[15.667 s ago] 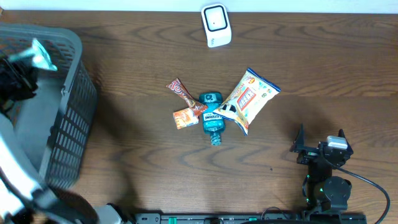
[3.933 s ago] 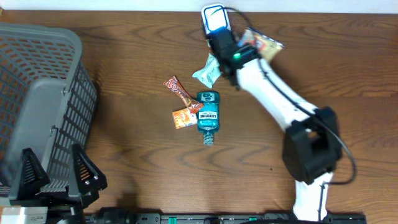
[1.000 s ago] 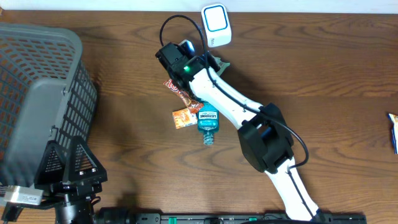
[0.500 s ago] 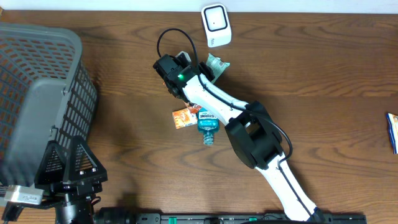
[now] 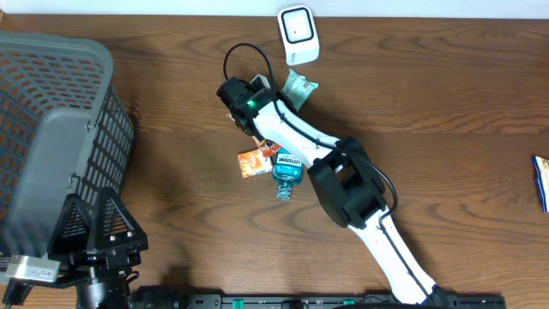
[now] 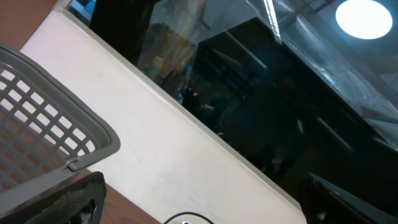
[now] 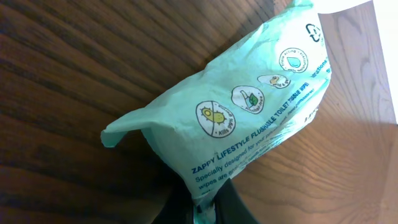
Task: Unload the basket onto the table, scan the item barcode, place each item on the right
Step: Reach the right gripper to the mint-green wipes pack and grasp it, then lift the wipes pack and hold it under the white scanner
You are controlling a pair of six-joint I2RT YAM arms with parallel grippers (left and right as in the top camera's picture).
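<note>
Grasp step. Right pincer (image 7: 200,202) clamps one edge of the wipes pack (image 7: 249,118); pack sits just near-side of scanner (image 5: 298,34), far centre of tabletop (image 5: 446,129). No barcode visible. Next, likely: lift, turn code toward scanner. Left pincer (image 5: 93,227) wide, idle by basket (image 5: 51,129).

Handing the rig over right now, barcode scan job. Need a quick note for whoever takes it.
Right gripper: shut on the edge of the green wipes pack.
Left gripper: open, empty, by the basket.
Pack lies near the scanner, not yet presented; no barcode in view.
Mouthwash bottle and orange packet lie mid-table.
Left to do: lift the pack, show its barcode to the scanner.
</note>
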